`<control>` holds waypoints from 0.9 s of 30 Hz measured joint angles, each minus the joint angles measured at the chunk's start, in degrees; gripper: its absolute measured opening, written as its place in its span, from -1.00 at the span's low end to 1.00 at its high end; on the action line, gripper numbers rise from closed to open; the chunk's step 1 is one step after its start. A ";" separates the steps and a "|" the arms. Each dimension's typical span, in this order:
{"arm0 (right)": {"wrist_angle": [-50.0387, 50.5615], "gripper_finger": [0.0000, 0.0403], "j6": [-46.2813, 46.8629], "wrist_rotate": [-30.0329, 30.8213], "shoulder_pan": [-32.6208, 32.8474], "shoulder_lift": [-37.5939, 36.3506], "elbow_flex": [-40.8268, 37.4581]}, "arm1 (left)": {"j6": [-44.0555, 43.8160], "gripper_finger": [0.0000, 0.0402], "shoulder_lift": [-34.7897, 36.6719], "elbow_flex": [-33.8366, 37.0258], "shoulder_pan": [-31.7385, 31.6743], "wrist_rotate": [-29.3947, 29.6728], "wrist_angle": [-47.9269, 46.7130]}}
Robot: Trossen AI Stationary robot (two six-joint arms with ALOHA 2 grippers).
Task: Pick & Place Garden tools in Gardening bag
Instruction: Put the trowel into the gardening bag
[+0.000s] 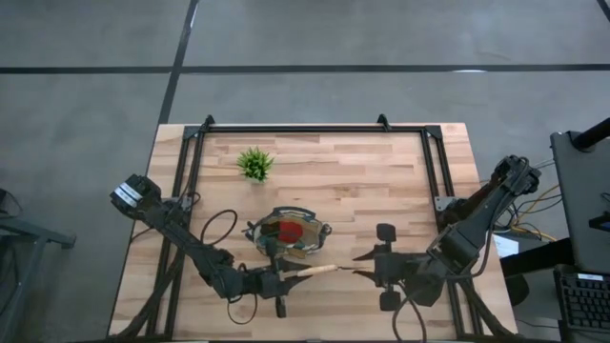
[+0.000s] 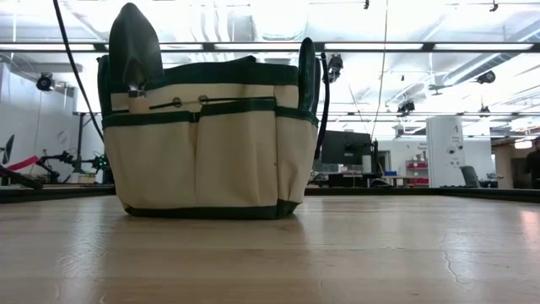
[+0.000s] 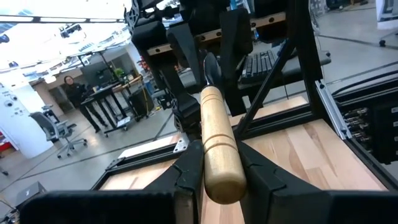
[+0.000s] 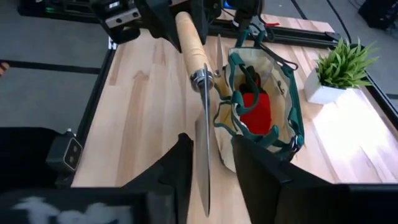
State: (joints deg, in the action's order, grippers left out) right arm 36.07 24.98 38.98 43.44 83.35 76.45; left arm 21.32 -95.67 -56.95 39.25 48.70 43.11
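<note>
Overhead and both wrist views: trowel (image 1: pixel 319 271) between both end effectors

No text, label, brand, number or sign can be read anywhere in these views, neither on the table nor in the room beyond it

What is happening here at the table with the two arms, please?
The left arm holds one wooden-handled trowel out to the right arm, near the front of the table. The left gripper is shut on its wooden handle, and the right gripper has its fingers on both sides of the metal blade. The gardening bag stands just behind them, with a red-headed piece already inside. A small green plant stands farther back.
</note>
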 joint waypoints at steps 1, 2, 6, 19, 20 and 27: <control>-0.33 -0.53 -0.23 0.00 0.00 -0.02 -0.07 | 0.00 -0.65 -0.01 0.00 -0.03 -0.01 0.02; -0.51 -0.58 -0.72 0.00 0.00 -0.02 -0.12 | 0.00 -0.64 -0.01 0.00 -0.03 0.00 0.00; -1.52 -0.86 -2.50 -0.22 0.02 -0.02 -0.12 | -0.03 -0.65 -0.01 0.00 -0.03 0.03 0.00; -1.56 -0.96 -2.48 -5.73 -2.11 -0.46 0.17 | -2.12 -0.61 -0.01 0.00 -0.06 -0.14 -2.06; -1.41 -0.96 -2.51 -6.02 -2.34 -0.46 0.17 | -2.40 -0.61 -0.01 0.00 -0.10 -0.10 -2.61; 1.34 -0.96 -2.46 -6.80 -3.19 -0.46 1.06 | -4.48 -0.58 -0.01 0.02 -0.25 0.30 -5.99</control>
State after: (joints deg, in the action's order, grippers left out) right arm 37.40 22.52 32.18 40.25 82.89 77.51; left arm 16.84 -95.68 -56.93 39.00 48.99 37.12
